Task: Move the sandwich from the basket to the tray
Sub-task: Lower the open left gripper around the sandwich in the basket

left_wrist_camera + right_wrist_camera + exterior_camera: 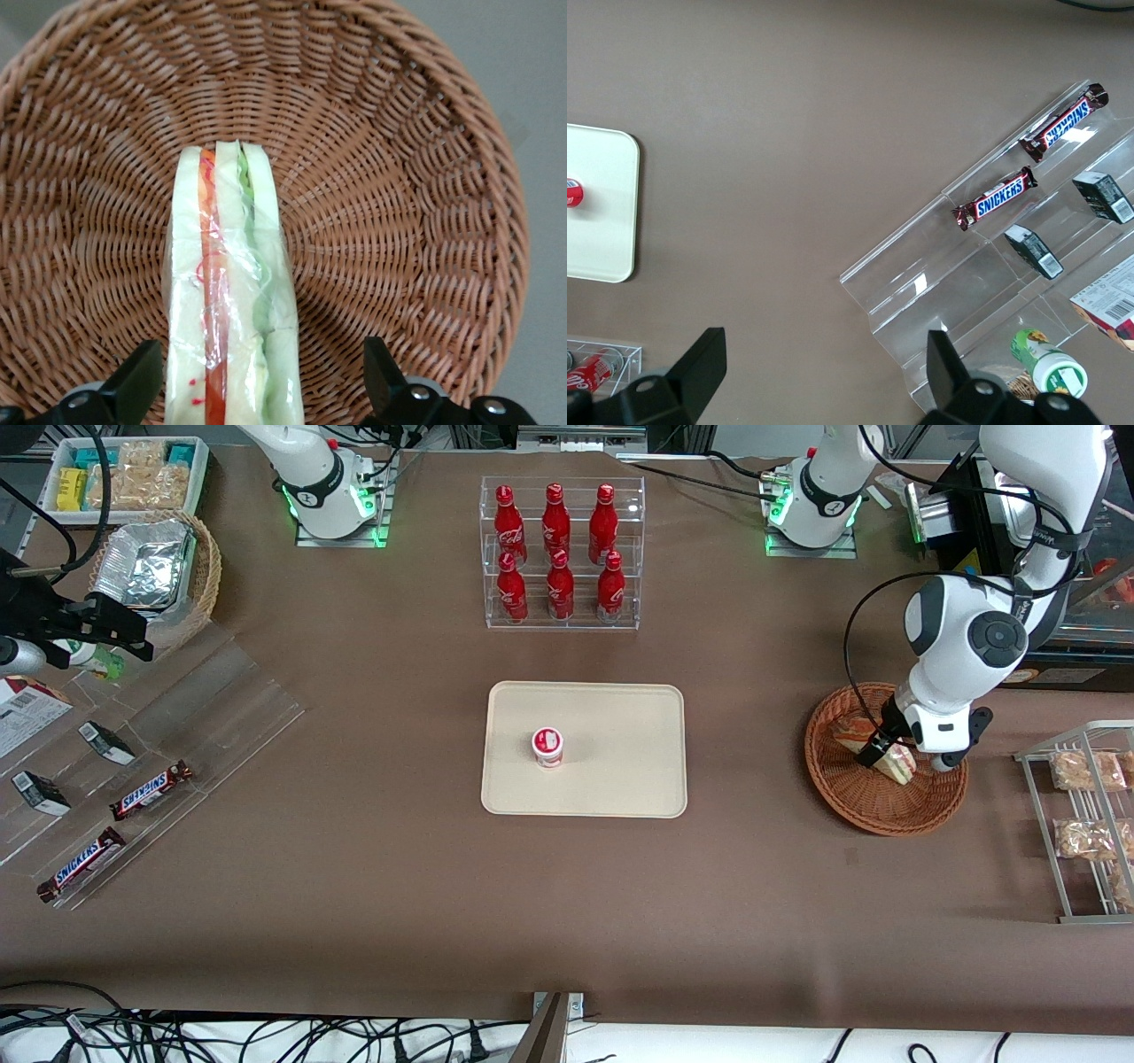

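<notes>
My pincer (889, 755), right of the frame's center, is spread open around the sandwich (232, 292), which lies in the basket (873, 808). No grasp yet; lifting and carrying to the central tray (620, 717) remain.

A wide table (372, 886) under a plain brown cloth fills the scene, evenly lit from above, with faint creases near the front camera. Along that nearest edge a white surface shows, strewn with black cables (266, 1036). At the table's farthest edge stand dark metal frames and more cables, beside green lights (376, 536) glowing at two mounting plates
</notes>
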